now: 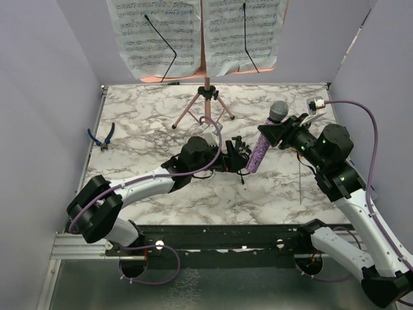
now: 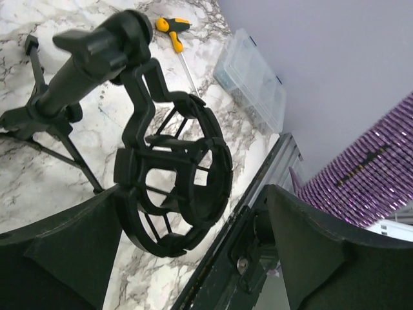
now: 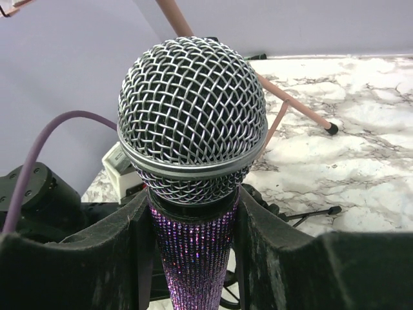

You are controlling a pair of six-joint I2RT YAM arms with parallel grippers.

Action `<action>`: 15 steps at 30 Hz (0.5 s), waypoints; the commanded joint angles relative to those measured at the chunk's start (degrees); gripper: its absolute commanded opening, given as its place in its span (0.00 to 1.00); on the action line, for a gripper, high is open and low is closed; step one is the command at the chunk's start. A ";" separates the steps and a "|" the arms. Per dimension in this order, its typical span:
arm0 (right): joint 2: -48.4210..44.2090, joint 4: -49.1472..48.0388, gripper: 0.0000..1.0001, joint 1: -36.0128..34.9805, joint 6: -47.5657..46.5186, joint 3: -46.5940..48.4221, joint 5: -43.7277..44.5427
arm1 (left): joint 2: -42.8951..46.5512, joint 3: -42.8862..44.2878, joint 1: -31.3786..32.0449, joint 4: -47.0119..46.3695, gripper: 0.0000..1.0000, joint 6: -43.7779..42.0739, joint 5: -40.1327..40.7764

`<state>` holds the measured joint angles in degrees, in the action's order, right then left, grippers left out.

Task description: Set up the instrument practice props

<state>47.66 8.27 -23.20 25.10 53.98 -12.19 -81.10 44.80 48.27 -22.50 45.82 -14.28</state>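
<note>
Right gripper (image 3: 193, 258) clamped on the glittery purple microphone (image 3: 192, 116), centre frame, tilted. My left gripper (image 1: 237, 155) gapes around the small black shock-mount (image 2: 139, 161), not pinching it; the mic's tail is just beside. Beyond: yellow-handled screwdriver (image 2: 171, 29), clear box (image 2: 251, 77). Left edge: blue pliers (image 1: 102, 135). Top: pink music stand (image 1: 205, 97) bearing sheet-music pages (image 1: 161, 32).

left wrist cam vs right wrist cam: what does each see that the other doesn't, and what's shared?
Left wrist only: ring cage of the small black tripod shock-mount, yellow-handled screwdriver, clear plastic box. Right wrist only: silver mesh head of the glittery purple microphone, pink music stand legs, purple cable. Both: the microphone's glittery body, marble tabletop.
</note>
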 commanded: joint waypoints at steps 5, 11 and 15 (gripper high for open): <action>-2.97 1.14 0.00 -0.27 -2.41 3.04 4.66 | -7.01 5.94 0.37 -3.54 0.88 -0.31 -0.06; -4.21 1.94 0.00 -0.27 -3.23 3.37 6.12 | -11.30 9.47 0.27 -4.52 0.88 -1.32 -0.19; -4.66 2.40 0.00 -0.27 -3.64 3.39 6.61 | -13.97 12.37 0.02 -4.66 0.88 -1.87 -0.86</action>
<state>44.40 10.70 -23.20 22.59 54.87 -7.84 -92.53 53.30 48.47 -24.88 45.47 -14.31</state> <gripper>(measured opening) 0.445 0.878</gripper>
